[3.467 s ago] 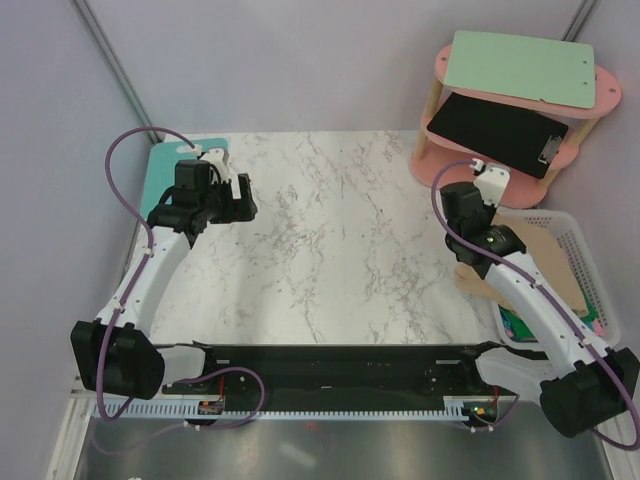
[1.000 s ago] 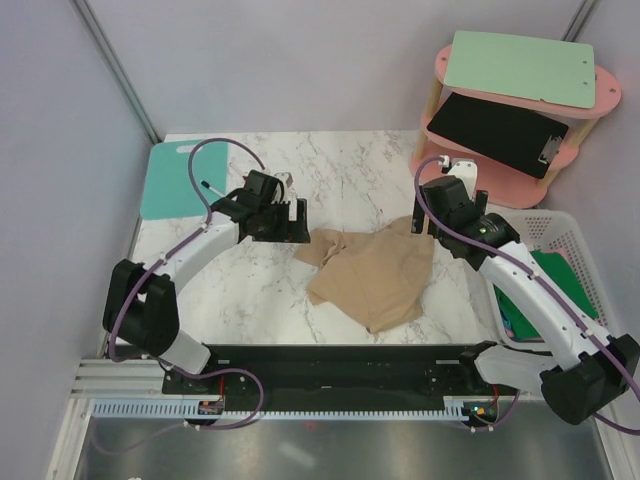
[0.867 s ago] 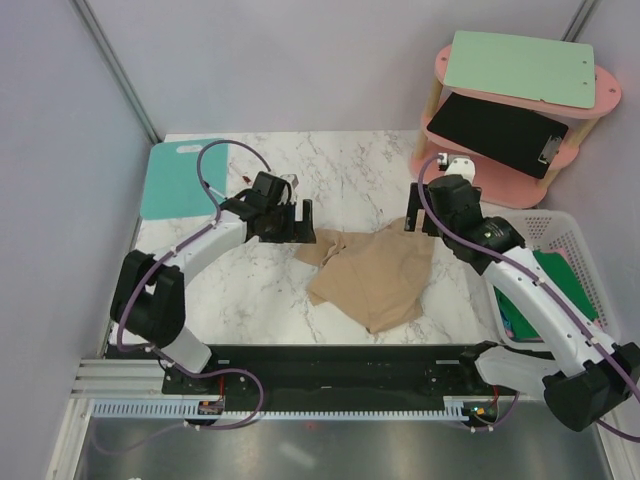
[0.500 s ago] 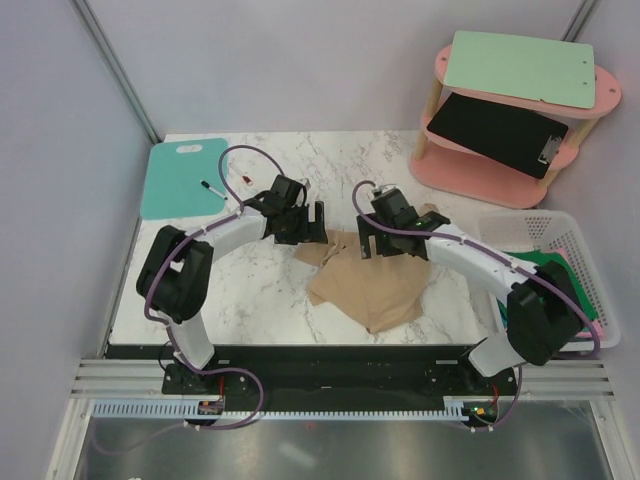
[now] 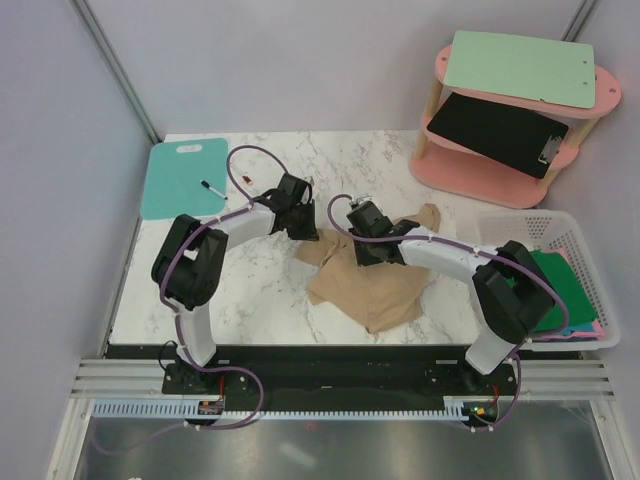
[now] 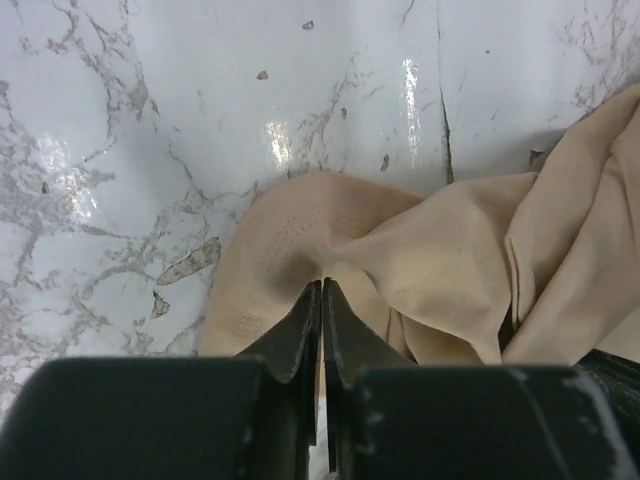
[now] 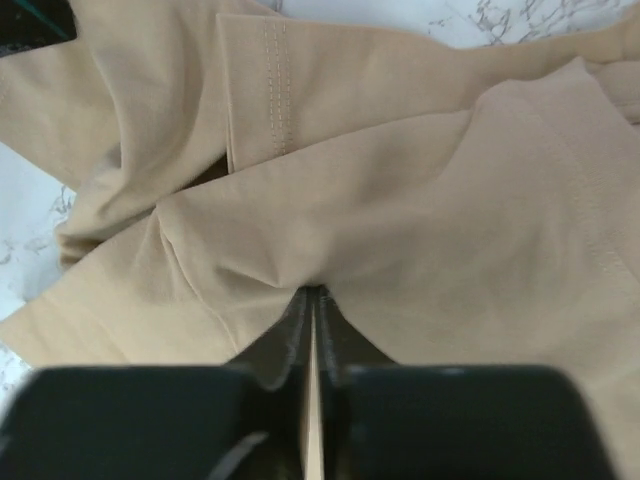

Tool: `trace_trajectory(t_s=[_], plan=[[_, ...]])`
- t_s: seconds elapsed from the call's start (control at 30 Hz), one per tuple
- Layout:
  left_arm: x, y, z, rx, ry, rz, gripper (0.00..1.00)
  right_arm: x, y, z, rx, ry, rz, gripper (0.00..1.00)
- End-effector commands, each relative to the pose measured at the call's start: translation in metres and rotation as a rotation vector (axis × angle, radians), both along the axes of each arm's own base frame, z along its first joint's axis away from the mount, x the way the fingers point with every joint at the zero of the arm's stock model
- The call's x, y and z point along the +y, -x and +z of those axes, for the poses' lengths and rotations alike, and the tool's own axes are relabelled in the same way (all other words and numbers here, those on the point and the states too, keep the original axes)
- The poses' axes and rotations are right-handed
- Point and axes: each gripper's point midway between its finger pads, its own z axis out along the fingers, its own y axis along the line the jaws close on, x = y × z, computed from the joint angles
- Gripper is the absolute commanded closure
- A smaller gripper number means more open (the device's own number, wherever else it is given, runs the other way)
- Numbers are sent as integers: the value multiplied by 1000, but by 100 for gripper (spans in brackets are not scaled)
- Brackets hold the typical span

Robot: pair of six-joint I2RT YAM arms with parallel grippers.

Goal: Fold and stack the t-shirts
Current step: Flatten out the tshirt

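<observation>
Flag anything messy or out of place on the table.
The tan t-shirt lies crumpled and creased on the marble table, not spread flat. The left fingers and right fingers each pinch a fold of it. A small pen lies loose on the teal board.

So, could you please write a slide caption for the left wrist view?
Left end effector pinching a fold of the tan t-shirt on the marble table.

Lab test cell (grey walls (image 5: 300,60), mounting rail (image 5: 130,376))
</observation>
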Motion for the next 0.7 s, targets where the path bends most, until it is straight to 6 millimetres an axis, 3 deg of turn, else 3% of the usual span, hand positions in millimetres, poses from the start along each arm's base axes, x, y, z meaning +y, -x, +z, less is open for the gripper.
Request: trace_trajectory(t_s=[0.0, 0.1, 0.27, 0.33, 0.43, 0.47, 0.5, 0.53, 0.63, 0.67], plan=[[-5, -13, 13, -56, 15, 14, 98, 0, -8, 3, -46, 1, -25, 100], [12, -13, 14, -75, -22, 56, 98, -12, -9, 17, -101, 15, -54, 100], [44, -17, 39, -138, -33, 136, 98, -35, -10, 56, -211, 32, -109, 100], [52, -15, 43, -149, -37, 147, 98, -37, -9, 62, -220, 35, -105, 100], [48, -10, 52, -155, -6, 116, 97, -24, -5, 62, -200, -19, -52, 82], [45, -10, 55, -158, 11, 108, 92, -15, 0, 57, -169, -50, -17, 69], [43, -9, 55, -153, 24, 104, 84, -8, 1, 55, -167, -71, -1, 63], [38, -7, 56, -148, 43, 89, 58, -4, 2, 49, -149, -74, 11, 52], [35, -7, 56, -144, 62, 85, 29, 14, 9, 38, -109, -94, 65, 42], [35, -7, 54, -139, 62, 83, 27, 19, 11, 36, -101, -99, 77, 38]])
